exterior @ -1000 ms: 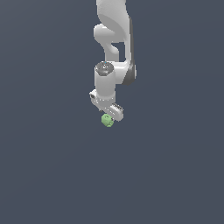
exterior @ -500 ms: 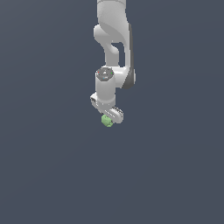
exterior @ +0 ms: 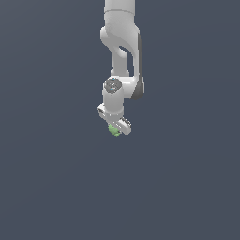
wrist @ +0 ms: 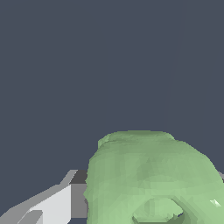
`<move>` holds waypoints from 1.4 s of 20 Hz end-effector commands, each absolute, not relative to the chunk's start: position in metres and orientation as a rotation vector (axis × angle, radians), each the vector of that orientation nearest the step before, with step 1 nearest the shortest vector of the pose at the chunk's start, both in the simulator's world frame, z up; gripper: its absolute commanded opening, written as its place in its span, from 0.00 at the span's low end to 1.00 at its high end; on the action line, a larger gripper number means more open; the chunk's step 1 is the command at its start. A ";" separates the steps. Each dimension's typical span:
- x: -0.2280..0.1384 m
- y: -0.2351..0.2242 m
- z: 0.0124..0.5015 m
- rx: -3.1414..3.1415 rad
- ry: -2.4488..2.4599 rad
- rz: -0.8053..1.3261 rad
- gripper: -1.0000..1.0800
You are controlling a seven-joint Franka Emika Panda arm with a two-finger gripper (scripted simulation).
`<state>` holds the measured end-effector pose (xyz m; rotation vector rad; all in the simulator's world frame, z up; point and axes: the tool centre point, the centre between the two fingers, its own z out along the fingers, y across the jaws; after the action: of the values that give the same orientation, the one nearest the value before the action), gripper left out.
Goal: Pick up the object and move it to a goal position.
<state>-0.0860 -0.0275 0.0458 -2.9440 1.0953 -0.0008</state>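
**Green blob resting under the lowered pincer**

Close to the wrist camera, the object, a lumpy light-green blob with a hollow in it, fills the view against one grey-white finger. Farther off, the exterior view shows the gripper lowered over it under the single white arm.

Risk: there is no hold yet, and a shallow one could let the rounded blob slip free.

Count: one object, one gripper, one arm.
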 end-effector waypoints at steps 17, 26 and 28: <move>-0.079 -0.030 0.061 -2.944 1.095 -0.002 0.00; -0.054 -0.042 0.113 -2.944 1.096 -0.002 0.00; -0.047 -0.045 0.129 -2.945 1.097 -0.002 0.00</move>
<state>-0.0523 -0.0423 0.1165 -2.9444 1.0962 -0.0015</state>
